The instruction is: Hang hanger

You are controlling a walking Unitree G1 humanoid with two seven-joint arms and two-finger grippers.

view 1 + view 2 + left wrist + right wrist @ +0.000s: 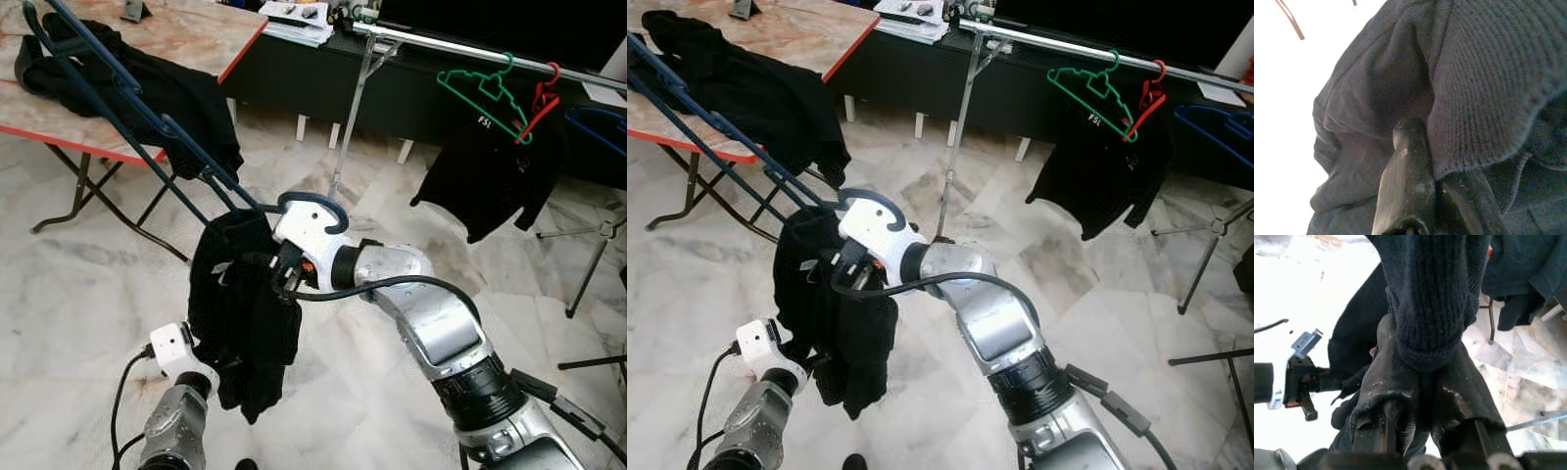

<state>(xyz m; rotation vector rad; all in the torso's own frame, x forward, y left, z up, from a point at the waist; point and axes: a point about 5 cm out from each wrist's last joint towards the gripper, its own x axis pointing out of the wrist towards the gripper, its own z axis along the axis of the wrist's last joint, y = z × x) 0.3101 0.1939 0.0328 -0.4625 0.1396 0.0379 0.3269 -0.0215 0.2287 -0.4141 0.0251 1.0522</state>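
A black knit garment point(240, 323) hangs between my two grippers over the floor. My right gripper point(1422, 357) is shut on a ribbed edge of it at the top. From below, my left gripper point(217, 364) is shut on a lower fold, one finger point(1405, 181) pressed against the ribbed hem. A dark blue hanger point(147, 122) slants from the upper left down to the garment's top, and its hook point(315, 208) curls over my right wrist. The metal clothes rail point(460, 47) runs across the back right.
On the rail hang a green hanger point(485, 90), a red hanger point(541, 103) and a black T-shirt point(490, 171); another blue hanger point(600, 125) is at far right. A folding table point(186, 39) with dark clothes point(147, 88) stands at left. Marble floor lies between.
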